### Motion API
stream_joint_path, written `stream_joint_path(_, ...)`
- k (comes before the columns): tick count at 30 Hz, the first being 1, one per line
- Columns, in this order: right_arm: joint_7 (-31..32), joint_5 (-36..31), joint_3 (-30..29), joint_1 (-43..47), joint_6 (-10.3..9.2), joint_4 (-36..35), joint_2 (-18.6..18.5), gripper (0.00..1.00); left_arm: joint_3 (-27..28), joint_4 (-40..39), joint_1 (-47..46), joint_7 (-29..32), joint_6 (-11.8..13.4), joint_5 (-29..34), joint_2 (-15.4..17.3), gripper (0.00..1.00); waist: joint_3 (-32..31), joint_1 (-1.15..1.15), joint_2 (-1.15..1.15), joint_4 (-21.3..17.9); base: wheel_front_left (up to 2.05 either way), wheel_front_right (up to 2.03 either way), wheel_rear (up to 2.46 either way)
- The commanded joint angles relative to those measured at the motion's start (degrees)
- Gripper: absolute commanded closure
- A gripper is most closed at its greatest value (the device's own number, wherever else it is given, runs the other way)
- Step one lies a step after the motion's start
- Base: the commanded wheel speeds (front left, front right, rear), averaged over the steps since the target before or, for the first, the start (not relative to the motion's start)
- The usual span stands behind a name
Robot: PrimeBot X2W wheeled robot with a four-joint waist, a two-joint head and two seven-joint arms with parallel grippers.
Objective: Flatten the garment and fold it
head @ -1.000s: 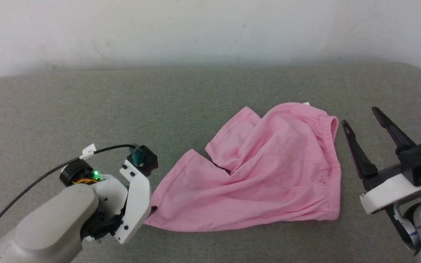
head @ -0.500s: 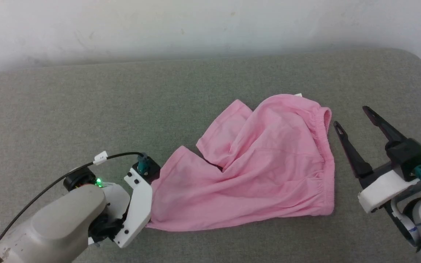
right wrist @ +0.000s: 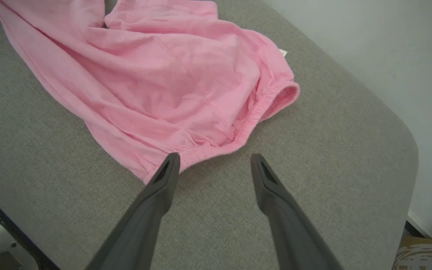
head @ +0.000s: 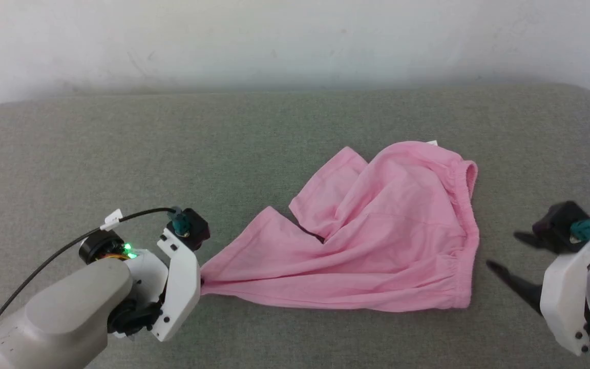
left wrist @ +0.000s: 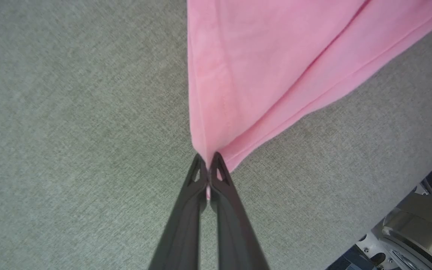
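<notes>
Soft, matt pink cloth garment (head: 377, 241) lies on a coarse, woven grey fabric surface (head: 121, 154).

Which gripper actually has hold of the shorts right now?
The left gripper, shut on a leg-hem corner of the pink shorts; the right gripper stands open at the waistband, gripping nothing.

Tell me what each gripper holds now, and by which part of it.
The left gripper is shut on the garment, pinching the corner of one leg opening's hem. The right gripper is open near the waistband and holds nothing.
</notes>
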Motion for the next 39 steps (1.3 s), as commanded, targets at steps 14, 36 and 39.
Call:
stream_joint_path(14,-1.0,8.4,11.4,-2.3,-0.05,9.9,3.2,0.0,-1.1,0.7,-2.2,-3.8,0.0,1.2,-1.9,1.0,3.6,0.0,0.0,2.7,0.0,0.0,0.0)
stream_joint_path(36,-19.9,2.7,19.1,-7.5,-0.05,9.4,1.6,1.0,1.6,3.7,-0.6,-16.7,1.4,-0.1,-2.0,1.0,1.7,0.0,0.0,1.2,0.0,0.0,0.0)
stream_joint_path(39,-20.7,2.5,16.8,-7.5,-0.05,6.1,0.9,1.0,3.9,2.7,-0.9,-20.1,2.7,-0.7,-1.2,1.0,0.4,0.0,0.0,0.8,0.0,0.0,0.0)
